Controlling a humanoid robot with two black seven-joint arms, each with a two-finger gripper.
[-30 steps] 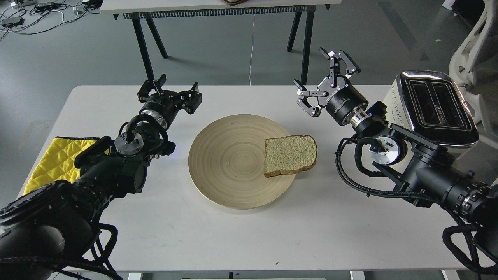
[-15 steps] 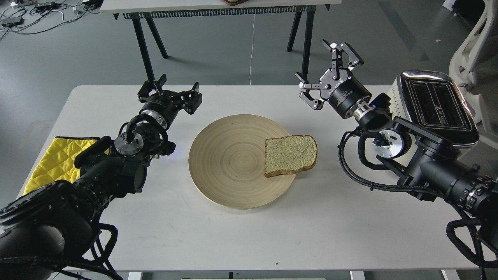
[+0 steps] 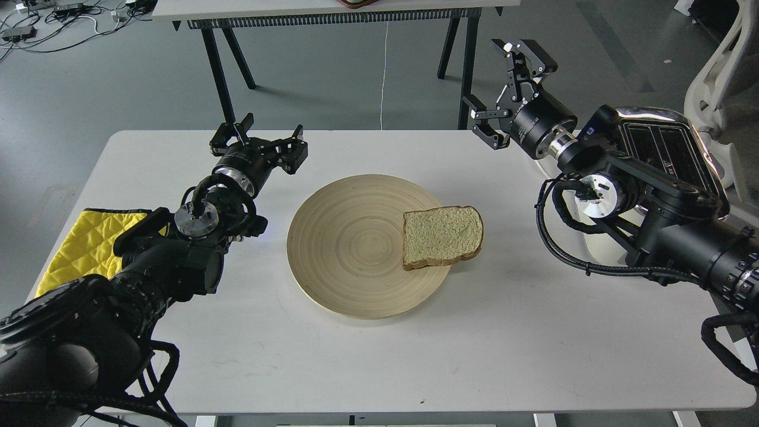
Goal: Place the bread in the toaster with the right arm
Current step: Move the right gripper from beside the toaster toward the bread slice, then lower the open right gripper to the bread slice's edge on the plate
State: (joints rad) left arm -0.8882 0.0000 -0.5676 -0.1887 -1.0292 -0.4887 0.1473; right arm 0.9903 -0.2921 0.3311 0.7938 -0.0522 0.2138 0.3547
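Hovering empty near the tabletop's far right edge, the right gripper (image 3: 514,89) spread its fingers, bread (image 3: 442,236) lying well nearward.

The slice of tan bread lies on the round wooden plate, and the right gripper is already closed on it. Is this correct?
Not quite. The head view shows the tan, brown-crusted bread slice lying on the round wooden plate, but the right gripper is raised far from it, jaws open and empty.
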